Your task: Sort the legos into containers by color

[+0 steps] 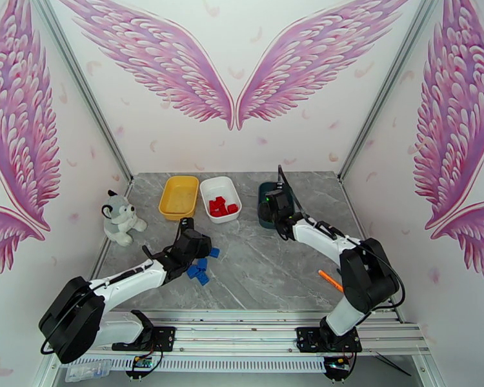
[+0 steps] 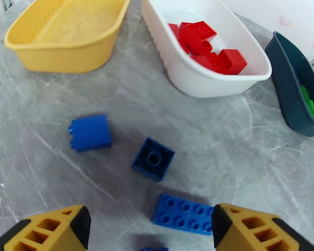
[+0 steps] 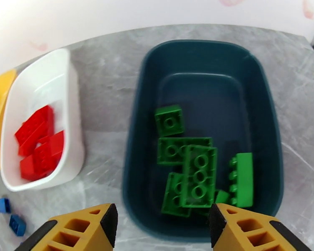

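The left hand (image 2: 150,224) hung spread wide above studded blue bricks (image 2: 182,213) scattered on the grey marbled table (image 2: 240,134). The right hand (image 3: 161,226) gaped just as wide over the rounded dark teal tray (image 3: 266,101), where glossy green bricks (image 3: 197,175) lay heaped. Red bricks (image 2: 199,36) lay in the ribbed white tray (image 2: 207,86); the smooth yellow tray (image 2: 60,59) sat beside it.

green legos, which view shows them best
Right wrist: it looks straight down into the teal tray, so the green legos show with clear studs. Left wrist catches a green sliver over the tray wall. In top external, the right arm covers most of the tray.
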